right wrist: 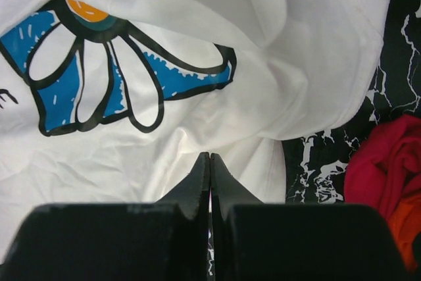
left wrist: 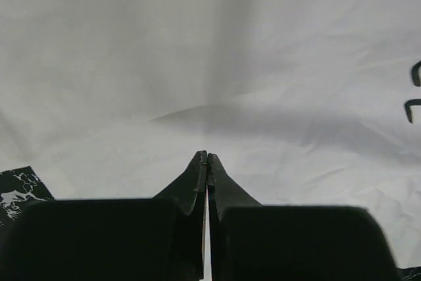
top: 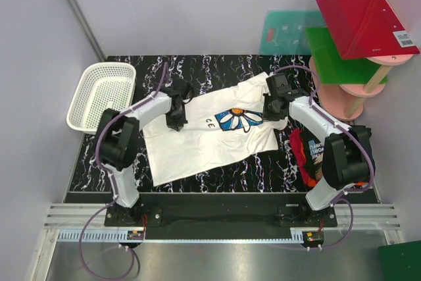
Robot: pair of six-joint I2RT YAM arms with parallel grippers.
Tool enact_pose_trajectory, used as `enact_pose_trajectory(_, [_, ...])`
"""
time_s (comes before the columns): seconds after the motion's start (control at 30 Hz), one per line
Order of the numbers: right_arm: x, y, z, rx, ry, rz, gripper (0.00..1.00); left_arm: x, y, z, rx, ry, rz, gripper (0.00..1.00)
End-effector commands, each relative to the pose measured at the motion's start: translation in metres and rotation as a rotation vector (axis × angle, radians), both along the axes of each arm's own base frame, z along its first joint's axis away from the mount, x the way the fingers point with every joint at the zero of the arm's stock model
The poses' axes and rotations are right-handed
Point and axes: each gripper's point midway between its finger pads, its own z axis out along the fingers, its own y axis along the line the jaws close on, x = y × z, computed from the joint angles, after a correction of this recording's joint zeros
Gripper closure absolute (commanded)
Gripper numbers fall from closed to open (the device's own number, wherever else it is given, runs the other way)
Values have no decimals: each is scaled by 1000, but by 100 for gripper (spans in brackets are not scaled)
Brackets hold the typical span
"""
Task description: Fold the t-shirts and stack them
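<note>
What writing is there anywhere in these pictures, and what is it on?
"C E": dark letters on the white t-shirt, just left of its daisy print; they are small, so this reading is uncertain.
White lettering on the crumpled dark t-shirt: too blurred and folded to read.
Sticker with a barcode on the red sheet: too small to read.

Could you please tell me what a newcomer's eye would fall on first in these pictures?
The white t-shirt with its blue daisy print lies spread across the middle of the black marbled table. The left gripper and right gripper, both shut, are at its left and right sides. Next come the bright red board at the back right and the white mesh basket at the far left.
</note>
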Motion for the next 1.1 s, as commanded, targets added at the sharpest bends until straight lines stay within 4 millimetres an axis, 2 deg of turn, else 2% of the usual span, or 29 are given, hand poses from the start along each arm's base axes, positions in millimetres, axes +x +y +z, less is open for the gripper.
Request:
enact_pose_trajectory(0.0, [-9, -13, -6, -40, 28, -52, 100, 4, -1, -26, 51, 114, -3, 100])
enact_pose_trajectory(0.03, [-11, -14, -9, -44, 39, -50, 100, 11, 1, -24, 72, 111, 16, 100])
enact_pose_trajectory(0.1, [-12, -14, -9, -45, 38, -53, 100, 7, 15, -34, 165, 156, 35, 100])
enact_pose_trajectory(0.27, [-11, -17, -8, -55, 31, -64, 100, 12, 41, -38, 330, 210, 70, 100])
enact_pose_trajectory(0.37, [-14, -17, -11, -53, 49, -75, 100, 26, 45, -36, 346, 202, 96, 100])
enact_pose_trajectory(0.43, [-22, -17, -19, -45, 84, -83, 100, 40, 46, -31, 333, 182, 110, 100])
enact_pose_trajectory(0.47, [-27, -14, -22, -30, 102, -77, 100, 44, 50, -37, 329, 201, 123, 100])
enact_pose_trajectory(0.5, [-34, -14, -30, -22, 134, -80, 100, 55, 50, -32, 317, 181, 124, 100])
enact_pose_trajectory(0.57, [-42, -5, -39, 14, 177, -61, 100, 61, 56, -37, 320, 202, 133, 100])
enact_pose_trajectory(0.6, [-46, -3, -45, 29, 197, -58, 100, 70, 56, -33, 312, 184, 133, 100])
enact_pose_trajectory(0.7, [-57, 9, -63, 78, 266, -38, 100, 75, 54, -26, 291, 169, 125, 100])
enact_pose_trajectory(0.73, [-61, 16, -66, 89, 279, -20, 100, 75, 51, -23, 279, 155, 122, 100])
enact_pose_trajectory(0.77, [-62, 20, -69, 95, 286, -12, 100, 76, 47, -7, 246, 115, 116, 100])
enact_pose_trajectory(0.8, [-66, 25, -73, 98, 296, -7, 100, 72, 45, -8, 238, 99, 109, 100])
enact_pose_trajectory(0.83, [-69, 33, -75, 100, 298, 16, 100, 70, 42, 0, 224, 72, 104, 100])
enact_pose_trajectory(0.87, [-71, 37, -75, 98, 297, 25, 100, 61, 42, 13, 204, 43, 103, 100])
enact_pose_trajectory(0.9, [-73, 41, -76, 100, 301, 22, 100, 61, 40, 20, 187, 11, 104, 100])
enact_pose_trajectory(0.93, [-76, 44, -76, 101, 304, 30, 100, 59, 39, 36, 171, -28, 108, 100])
enact_pose_trajectory(1.0, [-81, 51, -75, 98, 302, 41, 100, 47, 40, 37, 159, -26, 103, 100])
enact_pose_trajectory(1.03, [-83, 51, -75, 89, 301, 42, 100, 44, 40, 45, 150, -48, 102, 100])
enact_pose_trajectory(1.07, [-86, 53, -75, 80, 302, 45, 100, 37, 41, 41, 153, -34, 98, 100])
